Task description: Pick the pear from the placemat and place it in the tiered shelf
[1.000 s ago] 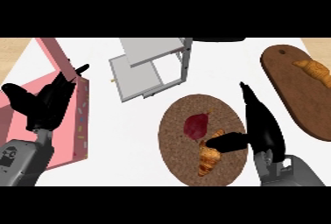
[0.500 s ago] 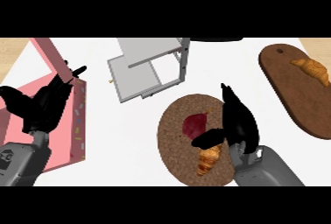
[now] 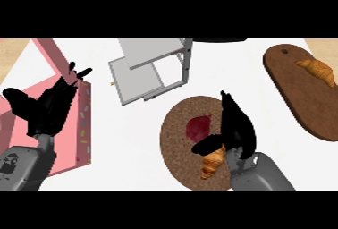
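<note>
Your right hand (image 3: 236, 127) over the round placemat (image 3: 181, 154), fingers straight and apart, thumb beside the dark red pear (image 3: 198, 126), left hand (image 3: 46, 105) open at the left, tiered shelf (image 3: 150, 71) far.

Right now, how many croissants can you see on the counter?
2. One croissant lies on the round brown placemat, just under the right hand. The other croissant lies on the wooden board at the far right. None seem hidden.

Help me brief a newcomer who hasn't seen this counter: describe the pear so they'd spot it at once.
Find the round brown placemat near the middle of the counter, below the grey tiered shelf. Two things lie on it; the pear is the dark red one, just left of the right hand. The croissant below it is golden and ridged instead.
</note>
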### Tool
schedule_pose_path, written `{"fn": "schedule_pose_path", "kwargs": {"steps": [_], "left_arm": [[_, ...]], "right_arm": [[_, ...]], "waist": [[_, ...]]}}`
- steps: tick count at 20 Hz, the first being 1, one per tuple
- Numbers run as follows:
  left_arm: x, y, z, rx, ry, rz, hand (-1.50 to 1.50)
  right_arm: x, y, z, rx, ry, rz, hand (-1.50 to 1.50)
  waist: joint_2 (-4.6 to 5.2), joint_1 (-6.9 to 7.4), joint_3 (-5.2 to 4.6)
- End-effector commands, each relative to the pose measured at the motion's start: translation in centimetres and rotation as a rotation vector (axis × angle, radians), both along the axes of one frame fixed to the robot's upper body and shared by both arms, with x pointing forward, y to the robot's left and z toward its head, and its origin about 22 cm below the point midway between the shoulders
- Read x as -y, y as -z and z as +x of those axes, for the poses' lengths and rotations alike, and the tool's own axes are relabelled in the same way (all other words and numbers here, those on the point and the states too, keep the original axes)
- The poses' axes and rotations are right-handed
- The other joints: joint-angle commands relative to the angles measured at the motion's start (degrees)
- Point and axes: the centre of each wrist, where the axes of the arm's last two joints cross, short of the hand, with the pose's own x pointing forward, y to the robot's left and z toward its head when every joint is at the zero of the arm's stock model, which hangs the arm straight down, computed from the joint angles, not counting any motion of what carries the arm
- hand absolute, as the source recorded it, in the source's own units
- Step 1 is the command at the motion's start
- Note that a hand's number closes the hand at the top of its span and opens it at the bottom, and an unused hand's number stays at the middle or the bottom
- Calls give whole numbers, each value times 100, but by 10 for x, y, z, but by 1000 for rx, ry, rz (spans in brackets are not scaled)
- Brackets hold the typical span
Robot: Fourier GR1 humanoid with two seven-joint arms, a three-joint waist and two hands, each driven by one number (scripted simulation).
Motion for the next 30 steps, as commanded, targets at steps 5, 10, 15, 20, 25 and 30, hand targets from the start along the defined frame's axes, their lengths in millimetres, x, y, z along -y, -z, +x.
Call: {"fn": "schedule_pose_path", "kwargs": {"steps": [5,10,15,20,25,30], "left_arm": [[14,5,5,5,7,3,0],[4,-26,-4,12,1,-8,0],[-6,-12,-8,9,12,12,0],[-9,-8,0,-15,-10,-3,0],[10,0,-2,7,7,-30,0],[-1,-1,6,-3,16,-18,0]], "right_arm": [[-26,16,12,-77,125,-7,-150],[-6,39,20,-91,123,8,-150],[-13,35,28,-114,105,26,-150],[-19,70,27,-129,91,45,150],[-27,66,26,-90,15,-41,150],[-68,75,21,-13,-84,-126,150]], "waist": [[10,5,2],[2,22,6],[6,19,4],[11,27,4],[4,6,3],[33,186,2]]}}
